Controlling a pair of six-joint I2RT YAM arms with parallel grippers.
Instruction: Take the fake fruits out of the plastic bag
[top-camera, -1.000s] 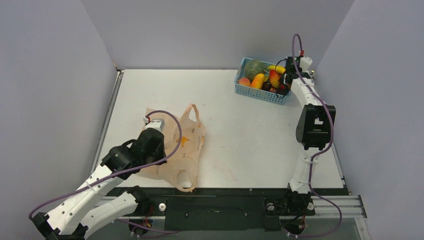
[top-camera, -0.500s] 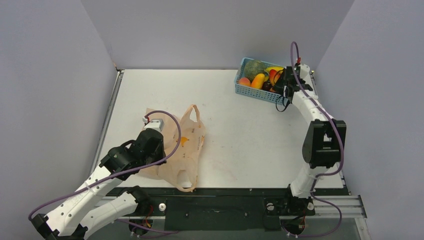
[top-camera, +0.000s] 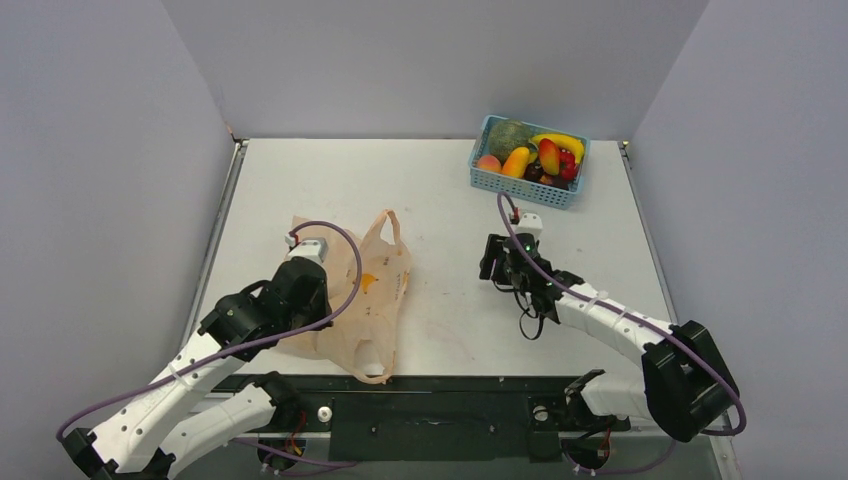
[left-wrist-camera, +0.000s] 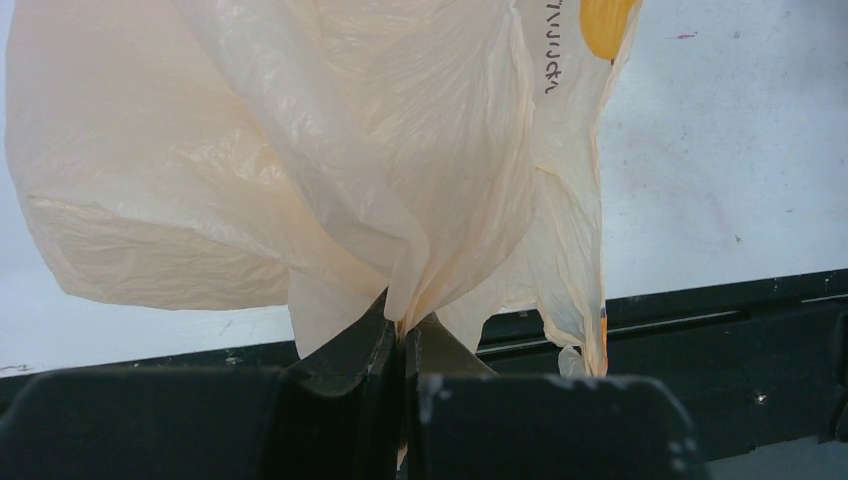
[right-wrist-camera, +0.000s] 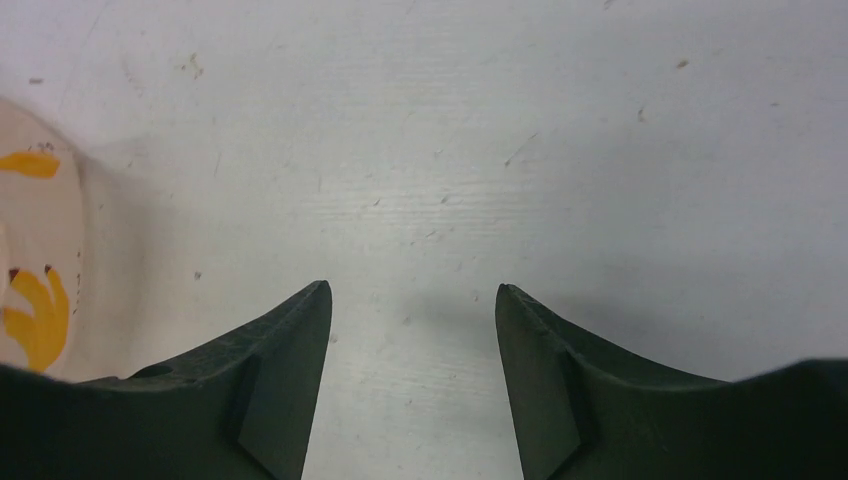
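Observation:
The pale-orange plastic bag (top-camera: 370, 285) lies crumpled at the front left of the table. My left gripper (top-camera: 308, 315) is shut on a gathered fold of it; the left wrist view shows the film (left-wrist-camera: 300, 150) pinched between the jaws (left-wrist-camera: 403, 325). No fruit shows through the bag. The green melon (top-camera: 510, 135), banana (top-camera: 560, 140), mango (top-camera: 548, 155) and dark plum (top-camera: 533, 172) lie in the blue basket (top-camera: 500, 183). My right gripper (top-camera: 492, 262) is open and empty, low over bare table (right-wrist-camera: 412, 290), right of the bag, whose edge (right-wrist-camera: 35, 260) shows at left.
The basket at the back right also holds a peach-coloured fruit (top-camera: 488, 162) and a red fruit (top-camera: 568, 165). Grey walls close in the table on three sides. A black rail (top-camera: 450, 385) runs along the near edge.
My right arm has swung from the basket at the back right down to the middle of the table, facing the bag. The left arm and bag have not moved.

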